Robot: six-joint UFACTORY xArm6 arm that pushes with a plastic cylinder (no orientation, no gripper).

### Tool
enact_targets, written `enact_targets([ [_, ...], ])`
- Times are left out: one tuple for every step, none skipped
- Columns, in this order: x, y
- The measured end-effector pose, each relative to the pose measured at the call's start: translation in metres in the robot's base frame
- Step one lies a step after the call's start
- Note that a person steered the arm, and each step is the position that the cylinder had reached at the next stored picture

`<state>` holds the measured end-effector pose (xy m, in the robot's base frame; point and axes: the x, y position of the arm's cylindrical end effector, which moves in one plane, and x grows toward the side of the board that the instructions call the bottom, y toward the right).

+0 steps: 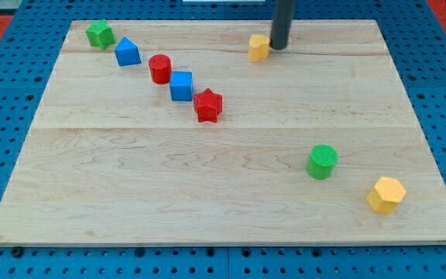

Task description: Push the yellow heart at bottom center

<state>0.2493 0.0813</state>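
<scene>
A small yellow heart lies near the view's top, a little right of centre, on the wooden board. My tip stands just to the right of the yellow heart, touching or almost touching its side. The dark rod rises straight up out of the view's top edge.
A diagonal row runs from the top left: green star, blue block, red cylinder, blue cube, red star. A green cylinder and a yellow hexagon sit at the bottom right.
</scene>
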Motion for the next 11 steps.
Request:
enact_targets([
  [0.001,-0.022],
  [0.011,-0.075],
  [0.022,-0.109],
  [0.038,-0.127],
  [0.067,-0.124],
  [0.104,-0.100],
  [0.124,-0.086],
  [0.148,-0.071],
  [0.180,-0.062],
  [0.188,-0.057],
  [0.203,-0.054],
])
